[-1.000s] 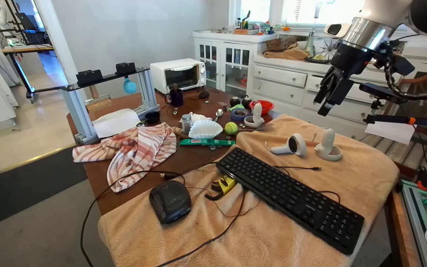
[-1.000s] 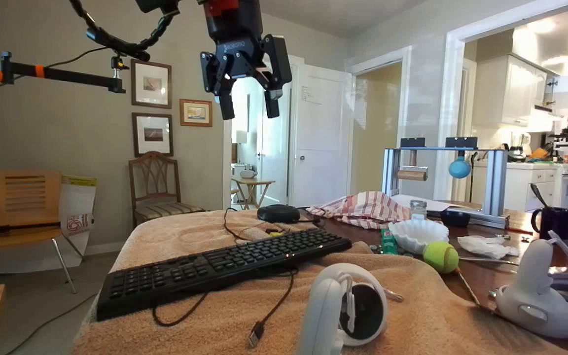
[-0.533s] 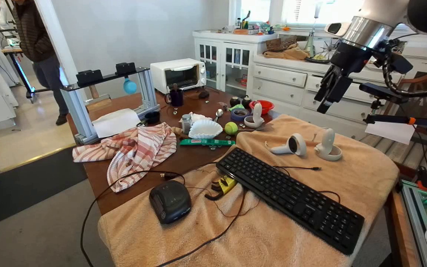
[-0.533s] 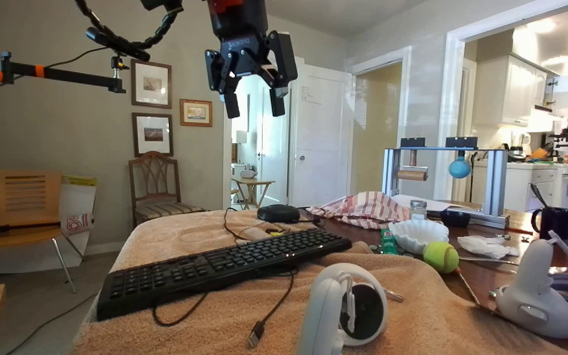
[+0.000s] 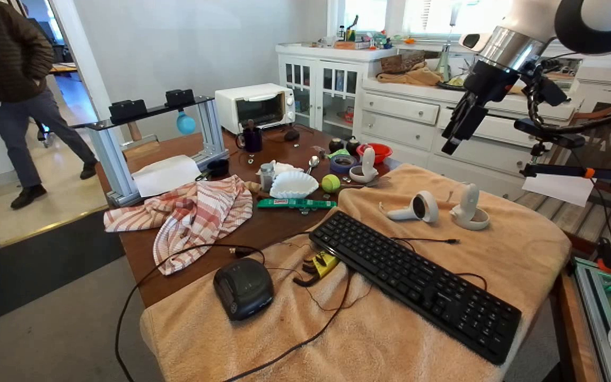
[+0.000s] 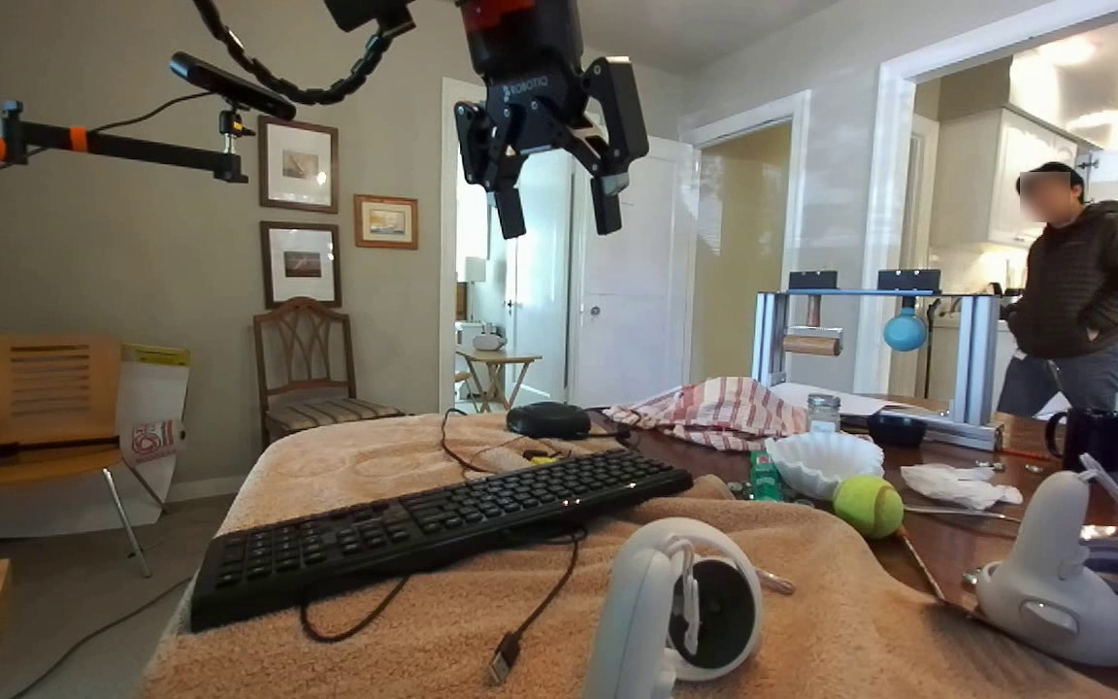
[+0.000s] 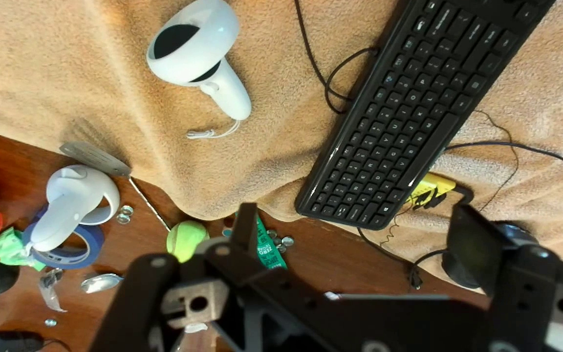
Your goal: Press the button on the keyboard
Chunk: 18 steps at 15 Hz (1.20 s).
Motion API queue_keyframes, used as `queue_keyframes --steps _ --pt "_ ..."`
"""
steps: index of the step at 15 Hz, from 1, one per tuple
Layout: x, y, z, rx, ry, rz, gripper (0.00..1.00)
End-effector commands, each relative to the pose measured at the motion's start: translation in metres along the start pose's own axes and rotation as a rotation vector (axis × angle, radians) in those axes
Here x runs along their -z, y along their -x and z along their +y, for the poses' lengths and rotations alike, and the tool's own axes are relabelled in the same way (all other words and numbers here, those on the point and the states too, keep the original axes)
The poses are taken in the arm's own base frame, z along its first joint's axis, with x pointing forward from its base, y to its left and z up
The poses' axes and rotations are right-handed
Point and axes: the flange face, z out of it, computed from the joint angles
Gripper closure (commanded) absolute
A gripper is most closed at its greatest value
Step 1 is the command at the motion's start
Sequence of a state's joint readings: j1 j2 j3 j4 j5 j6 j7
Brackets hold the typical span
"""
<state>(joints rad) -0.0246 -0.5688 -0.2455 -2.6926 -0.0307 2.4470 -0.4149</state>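
White drawers (image 5: 400, 107) beneath bright windows (image 5: 481, 17)

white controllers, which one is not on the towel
The white controller beside the blue tape roll: it sits on the wooden table, while the other two controllers rest on the tan towel.

A tennis ball (image 5: 330, 183) sits beside a white dish (image 5: 294, 185).

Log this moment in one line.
gripper: open, empty, raised | keyboard: on towel, no gripper contact | press: not underway | person: in background
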Motion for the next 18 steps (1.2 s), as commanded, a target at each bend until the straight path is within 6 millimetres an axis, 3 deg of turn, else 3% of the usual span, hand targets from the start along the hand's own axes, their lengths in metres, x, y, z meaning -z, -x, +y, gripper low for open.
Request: queue_keyframes --steps 1,2,12,18 --pt "-0.013 -0.011 0.009 0.05 -0.006 -0.027 0.0" --pt "-0.017 -0.014 0.009 0.067 0.0 -0.039 0.21" --pt "-0.056 -0.063 -0.011 0.311 0.114 -0.011 0.98" --pt "-0.095 -0.08 -0.029 0.341 0.11 0.059 1.0"
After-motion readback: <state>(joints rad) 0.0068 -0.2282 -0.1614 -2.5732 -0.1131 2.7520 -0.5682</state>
